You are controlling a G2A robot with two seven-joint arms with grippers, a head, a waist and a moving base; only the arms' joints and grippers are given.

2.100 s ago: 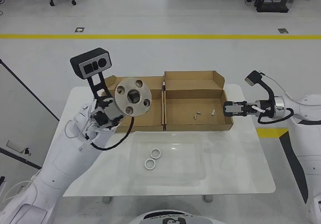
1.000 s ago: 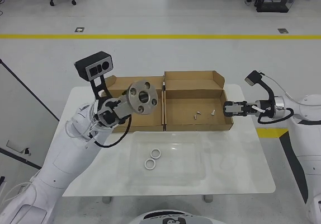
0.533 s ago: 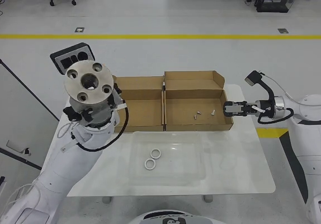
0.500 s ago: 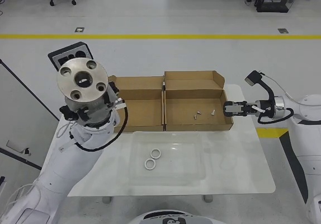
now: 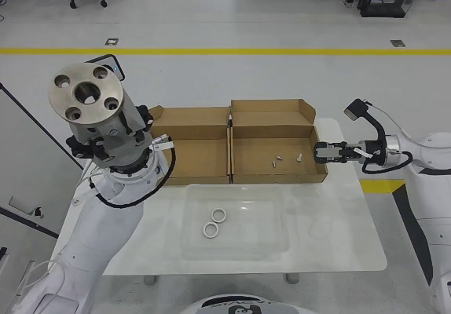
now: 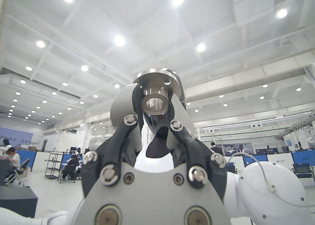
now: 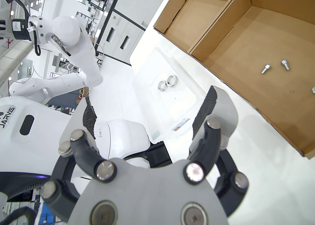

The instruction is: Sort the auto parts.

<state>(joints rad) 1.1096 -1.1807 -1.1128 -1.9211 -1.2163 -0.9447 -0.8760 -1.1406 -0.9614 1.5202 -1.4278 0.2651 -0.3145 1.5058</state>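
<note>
Round grey metal flange with bolt holes (image 5: 88,93) sits raised on left arm (image 5: 108,224), beside left open brown cardboard box (image 5: 198,153). Right open brown cardboard box (image 5: 288,171) contains small silver bolts (image 5: 275,164). Right gripper (image 5: 320,152) at its right wall. Clear plastic tray (image 5: 265,235) on white table (image 5: 343,235) holds two pale rings (image 5: 214,214), close together.

White table (image 5: 337,229): cardboard box (image 5: 202,157) and second box (image 5: 266,151) side by side; clear tray (image 5: 262,226) just beside them.

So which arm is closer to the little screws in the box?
Right. The right tool hangs open at the edge of the cardboard box, near the screws. The left tool is up high by the table's other end, gripping the metal flange.
</note>
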